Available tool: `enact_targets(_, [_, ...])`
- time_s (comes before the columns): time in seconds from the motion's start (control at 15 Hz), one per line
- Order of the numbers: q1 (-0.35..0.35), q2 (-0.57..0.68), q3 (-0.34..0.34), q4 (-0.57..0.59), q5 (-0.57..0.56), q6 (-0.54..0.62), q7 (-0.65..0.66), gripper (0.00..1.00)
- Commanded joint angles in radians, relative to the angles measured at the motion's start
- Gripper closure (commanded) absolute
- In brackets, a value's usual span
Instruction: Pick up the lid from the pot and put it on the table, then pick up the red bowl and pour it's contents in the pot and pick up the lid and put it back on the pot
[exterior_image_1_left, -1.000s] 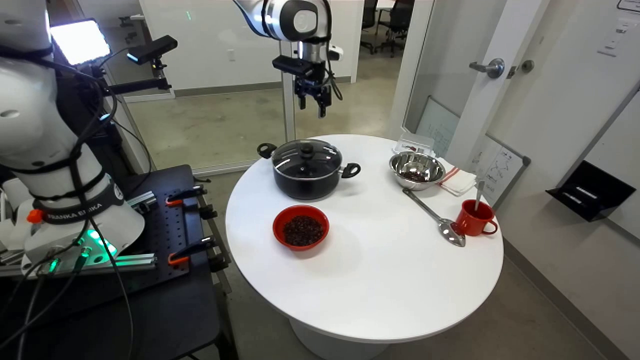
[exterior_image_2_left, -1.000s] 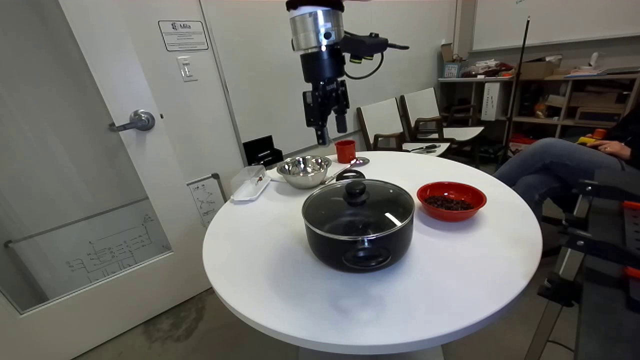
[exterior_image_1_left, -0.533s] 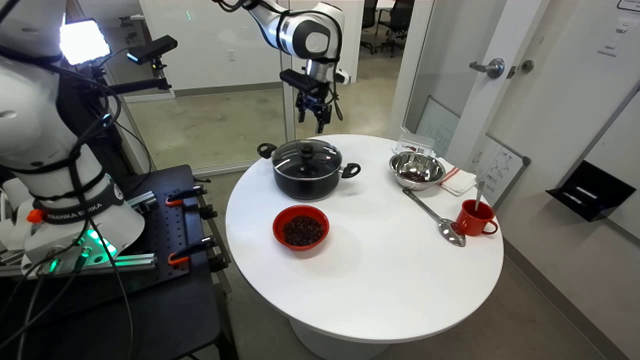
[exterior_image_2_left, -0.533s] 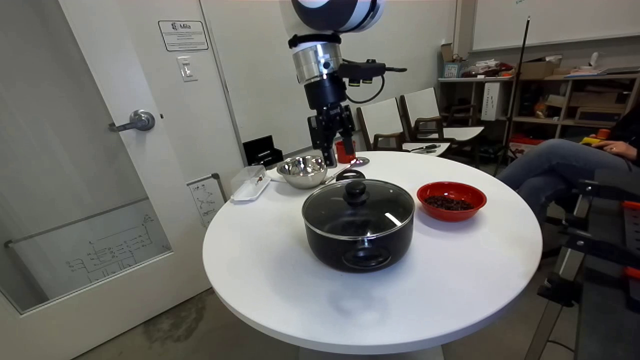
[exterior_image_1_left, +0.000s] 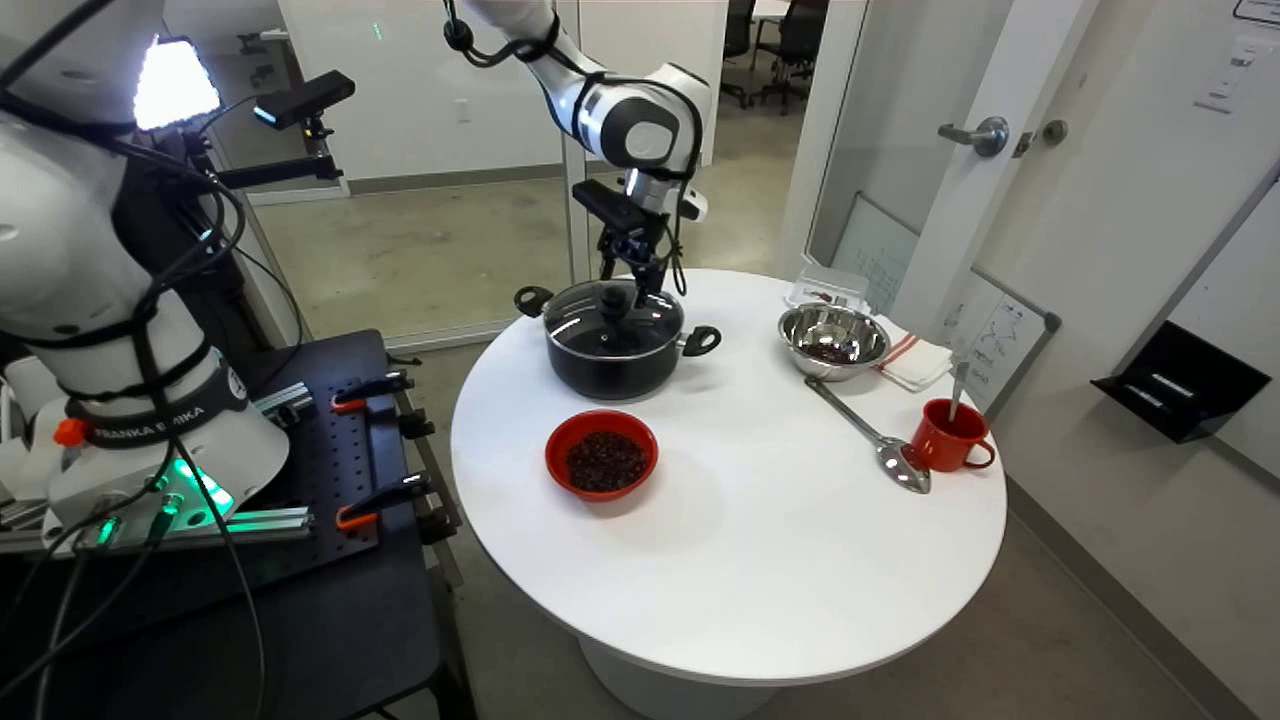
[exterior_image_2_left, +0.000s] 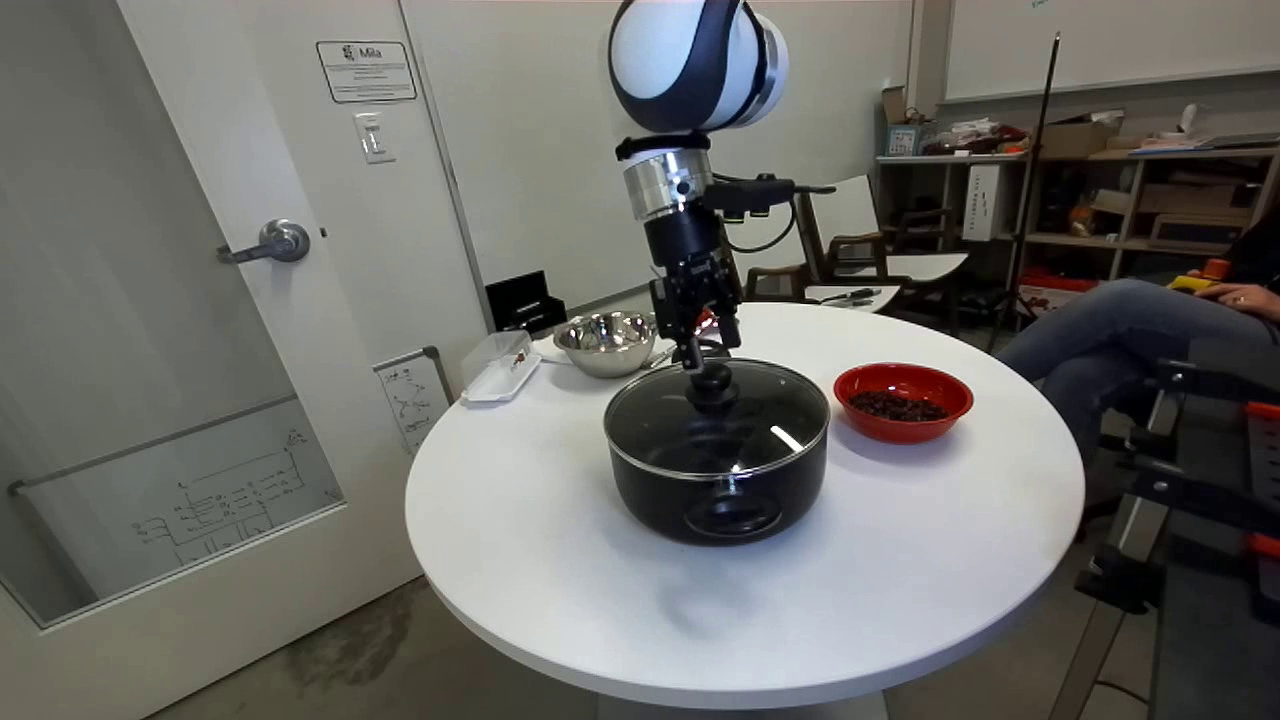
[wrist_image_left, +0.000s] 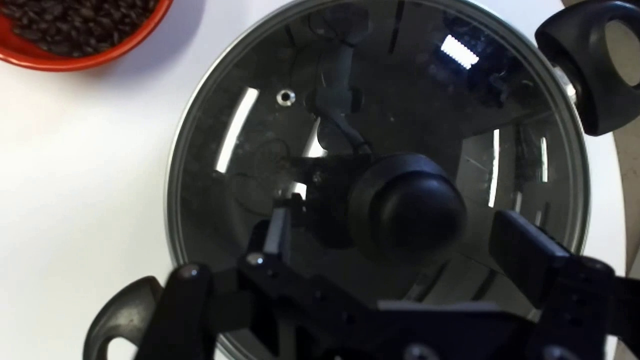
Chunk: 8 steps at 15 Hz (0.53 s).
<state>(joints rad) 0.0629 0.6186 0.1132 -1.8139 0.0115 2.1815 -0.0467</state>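
Observation:
The clear glass lid (wrist_image_left: 380, 90) with its metal rim rests on the black pot (exterior_image_2_left: 650, 505). Its black knob (wrist_image_left: 420, 215) shows in the wrist view between the fingers of my gripper (wrist_image_left: 395, 227), which stands open with a gap on each side. In an exterior view the gripper (exterior_image_2_left: 712, 350) tilts down close to the knob; how far above the glass its tips are, I cannot tell. The red bowl (exterior_image_1_left: 600, 495), with dark beans in it, sits on the white table (exterior_image_1_left: 800, 560) beside the pot, and its rim (wrist_image_left: 65, 64) shows at the wrist view's corner.
Across the table stand a steel bowl (exterior_image_1_left: 845, 372), a slotted spoon (exterior_image_1_left: 865, 425), a red mug (exterior_image_1_left: 940, 440), a folded cloth (exterior_image_1_left: 920, 362) and a clear plastic box (exterior_image_1_left: 835, 285). The pot's side handles stick out. A seated person (exterior_image_2_left: 1130, 330) is beyond the table.
My arm has come down from well above the table to the lid's knob, the gripper staying open. Pot, lid and red bowl have not moved.

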Motion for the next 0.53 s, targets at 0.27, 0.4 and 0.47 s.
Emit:
enact_targets(0.27, [0.01, 0.064, 0.022, 0.116, 0.0, -0.041, -0.111, 0.0])
enact_targets(0.4, [0.017, 0.086, 0.028, 0.153, 0.002, -0.089, -0.122, 0.0])
enact_targets(0.47, [0.019, 0.096, 0.032, 0.167, 0.004, -0.112, -0.13, 0.0])
